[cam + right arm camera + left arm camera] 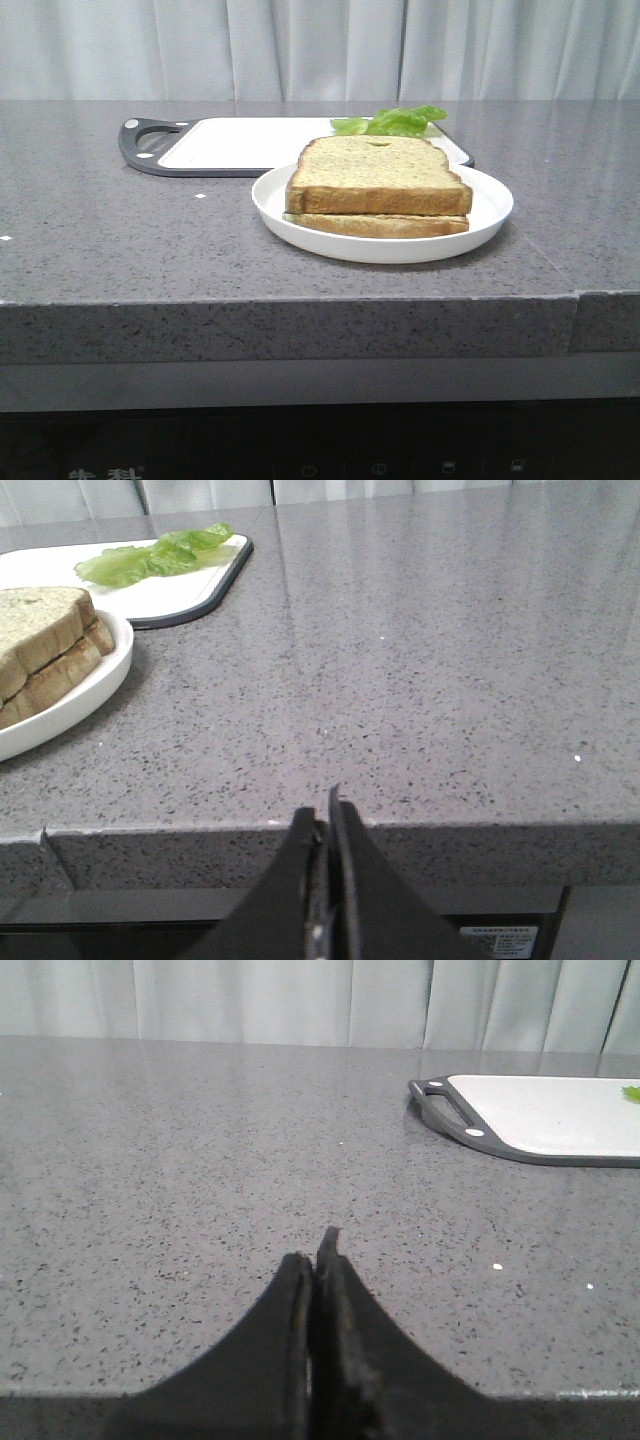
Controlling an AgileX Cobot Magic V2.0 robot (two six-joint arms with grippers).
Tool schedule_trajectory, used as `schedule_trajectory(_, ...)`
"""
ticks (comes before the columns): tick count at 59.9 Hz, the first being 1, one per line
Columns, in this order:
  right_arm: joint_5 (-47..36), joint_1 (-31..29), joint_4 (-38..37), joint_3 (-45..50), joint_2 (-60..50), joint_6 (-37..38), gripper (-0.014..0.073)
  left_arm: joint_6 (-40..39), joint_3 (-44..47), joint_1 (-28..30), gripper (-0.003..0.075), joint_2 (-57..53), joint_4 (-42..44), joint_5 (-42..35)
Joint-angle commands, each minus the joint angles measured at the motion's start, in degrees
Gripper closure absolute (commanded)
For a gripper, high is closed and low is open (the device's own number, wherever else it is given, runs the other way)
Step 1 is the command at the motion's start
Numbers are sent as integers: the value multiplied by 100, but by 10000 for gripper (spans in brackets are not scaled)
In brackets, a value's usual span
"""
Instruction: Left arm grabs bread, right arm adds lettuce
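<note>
The thick bread (378, 176) lies on top of a thinner slice on a white plate (490, 215) at the counter's middle; both show in the right wrist view (45, 620). The green lettuce (393, 122) lies on the white cutting board behind the plate, seen also in the right wrist view (158, 554). Neither arm shows in the front view. My left gripper (315, 1255) is shut and empty over bare counter, well left of the board. My right gripper (322, 815) is shut and empty at the counter's front edge, right of the plate.
A white cutting board with a dark rim and handle (150, 145) lies at the back, seen also in the left wrist view (560, 1115). The grey speckled counter (120, 240) ends in a front edge with a seam (578, 300). Pale curtains hang behind.
</note>
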Motion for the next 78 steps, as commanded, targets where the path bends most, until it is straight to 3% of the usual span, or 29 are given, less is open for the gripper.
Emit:
schedule_trajectory(1, -571, -37, -48, -15, -120, -28, 653, -63, 20, 4, 741, -97, -54, -735)
schedule_trajectory(8, -732, -37, -48, -172, -120, -28, 653, -63, -244, 4, 741, -71, -29, -807)
schedule_trajectory(17, -4, -37, -48, -1143, 93, -13, 653, -63, -1427, 4, 741, 571, 292, -66)
schedule_trajectory(29, 702, -37, -180, -2793, 1632, -59, 653, -63, -2868, 4, 741, 2346, 282, 94)
schedule_trajectory(40, 816, -37, -180, -3183, 2400, -59, 651, -63, -3212, 4, 732, 2900, 247, 71)
schedule_trajectory(46, 788, -37, -180, -3183, 2407, -59, 566, -63, -3212, 4, 591, 2910, 247, 58)
schedule_trajectory(52, 744, -37, -180, -3183, 2407, -59, 350, -63, -3212, 4, 308, 2910, 247, 58)
schedule_trajectory(56, 726, -37, -180, -3183, 2407, -59, 202, -63, -3212, 4, 176, 2910, 200, 47)
schedule_trajectory(62, 726, -37, -180, -3183, 2407, -59, 95, -63, -3212, 4, 143, 2929, -472, 71)
schedule_trajectory(71, 726, -37, -180, -3183, 2407, -59, 89, -51, -3802, -224, 146, 3558, -1133, 1212)
schedule_trajectory(78, 726, -37, -180, -3183, 2407, -59, 89, -37, -4671, -831, 146, 4592, -1403, 2189)
